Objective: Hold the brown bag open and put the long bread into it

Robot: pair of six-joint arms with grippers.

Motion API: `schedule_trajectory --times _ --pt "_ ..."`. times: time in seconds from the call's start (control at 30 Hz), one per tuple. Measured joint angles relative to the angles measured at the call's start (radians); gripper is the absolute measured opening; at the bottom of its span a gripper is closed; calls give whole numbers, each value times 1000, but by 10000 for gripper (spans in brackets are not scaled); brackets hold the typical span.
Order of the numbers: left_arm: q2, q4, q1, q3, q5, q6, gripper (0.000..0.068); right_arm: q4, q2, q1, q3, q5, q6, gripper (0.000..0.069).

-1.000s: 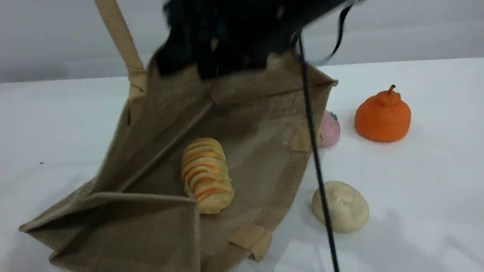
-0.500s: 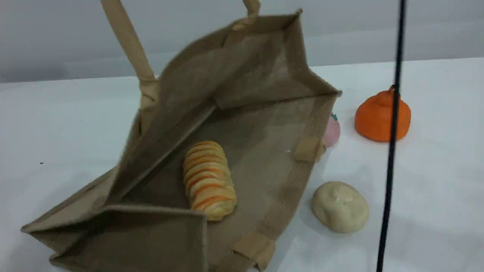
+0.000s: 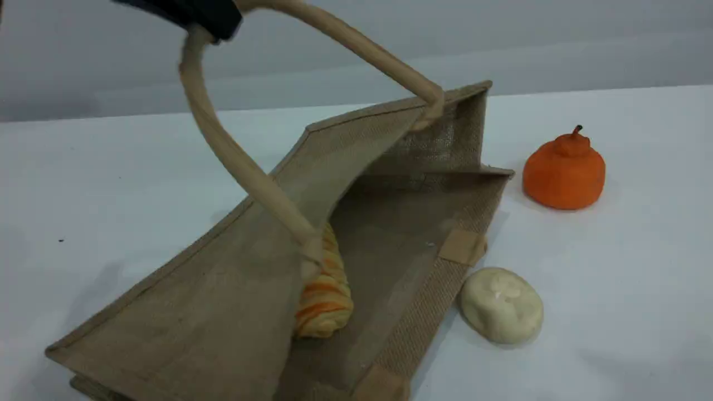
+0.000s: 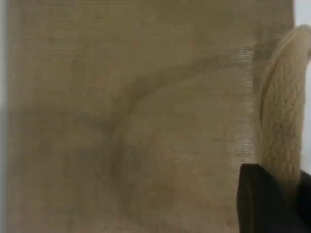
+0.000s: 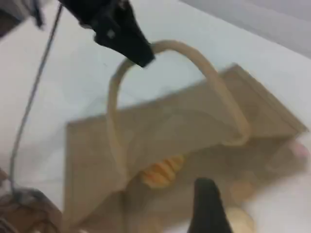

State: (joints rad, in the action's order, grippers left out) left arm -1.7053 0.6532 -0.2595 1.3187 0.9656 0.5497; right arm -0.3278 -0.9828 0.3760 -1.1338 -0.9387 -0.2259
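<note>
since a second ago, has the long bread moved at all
Barely, if at all. The long bread lies about as far left of the cream lump as before, inside the brown bag, whose upper side now half covers it.

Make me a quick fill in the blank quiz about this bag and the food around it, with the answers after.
1. The left gripper is shut on the bag's ____.
2. The long bread lies ____ the brown bag.
3. The cream lump rests on the ____, outside the bag.
4. The pumpkin-shaped toy is coloured ____.

Answers: handle; inside; table; orange
</note>
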Motion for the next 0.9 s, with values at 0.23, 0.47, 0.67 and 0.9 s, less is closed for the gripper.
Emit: schedule_trajectory --times 0.23,0.47,0.67,0.9 --pt "-3 120 -87 -100 -84 172 171 210 179 0 0 -119 171 405" --pt "-80 108 -162 -135 -139 203 356 301 326 0 0 -252 249 405" --pt "-109 101 -163 -135 -110 202 417 380 428 0 0 -285 277 405" --pt "-17 79 -163 -131 -17 202 420 387 572 0 76 -282 275 405"
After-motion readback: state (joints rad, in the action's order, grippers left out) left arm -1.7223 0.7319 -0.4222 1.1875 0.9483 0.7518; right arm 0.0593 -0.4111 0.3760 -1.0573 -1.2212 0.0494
